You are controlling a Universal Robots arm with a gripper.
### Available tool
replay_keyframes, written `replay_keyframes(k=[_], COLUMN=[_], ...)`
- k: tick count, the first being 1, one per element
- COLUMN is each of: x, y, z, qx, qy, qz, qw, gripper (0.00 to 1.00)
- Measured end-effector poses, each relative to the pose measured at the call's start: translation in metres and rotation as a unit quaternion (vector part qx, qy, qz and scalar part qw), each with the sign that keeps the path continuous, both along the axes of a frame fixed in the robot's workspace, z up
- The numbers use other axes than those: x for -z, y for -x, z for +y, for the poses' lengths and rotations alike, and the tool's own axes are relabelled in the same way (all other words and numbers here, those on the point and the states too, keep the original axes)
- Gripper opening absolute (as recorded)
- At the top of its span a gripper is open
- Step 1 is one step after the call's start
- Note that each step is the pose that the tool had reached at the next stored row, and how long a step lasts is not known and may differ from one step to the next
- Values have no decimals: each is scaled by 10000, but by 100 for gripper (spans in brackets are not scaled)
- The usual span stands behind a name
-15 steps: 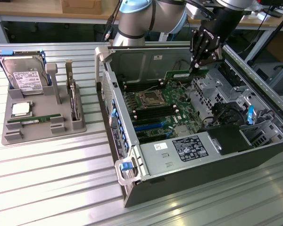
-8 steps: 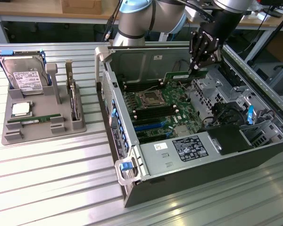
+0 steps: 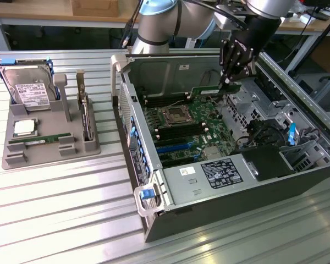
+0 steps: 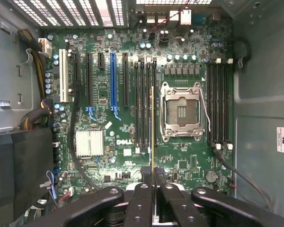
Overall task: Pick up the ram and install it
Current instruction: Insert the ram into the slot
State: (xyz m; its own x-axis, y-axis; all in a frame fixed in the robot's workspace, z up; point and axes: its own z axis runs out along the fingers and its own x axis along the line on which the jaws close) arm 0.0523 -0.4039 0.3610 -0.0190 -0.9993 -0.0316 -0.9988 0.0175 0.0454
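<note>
My gripper (image 3: 229, 83) is shut on the ram (image 3: 206, 89), a thin green stick held level above the motherboard (image 3: 181, 132) inside the open computer case (image 3: 170, 192). In the wrist view the ram (image 4: 152, 127) appears edge-on, pinched between the black fingers (image 4: 141, 201) of the gripper (image 4: 153, 189). It lines up roughly over the black memory slots (image 4: 146, 104) beside the empty CPU socket (image 4: 180, 111). It hangs clear of the board, not seated in any slot.
A grey tray (image 3: 71, 148) on the exterior view's left holds a hard drive (image 3: 27, 88), a silver CPU chip (image 3: 23, 128), another green stick (image 3: 36, 141) and an upright card (image 3: 85, 113). Cables (image 3: 258, 132) and a black shroud (image 3: 267, 162) crowd the case's right side.
</note>
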Motion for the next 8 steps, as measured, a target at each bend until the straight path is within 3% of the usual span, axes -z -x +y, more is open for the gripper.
replay_keyframes(k=[8], x=[84], y=[1], z=[0], qx=[0], qy=[0], qz=[0], qw=[10000], gripper=[12])
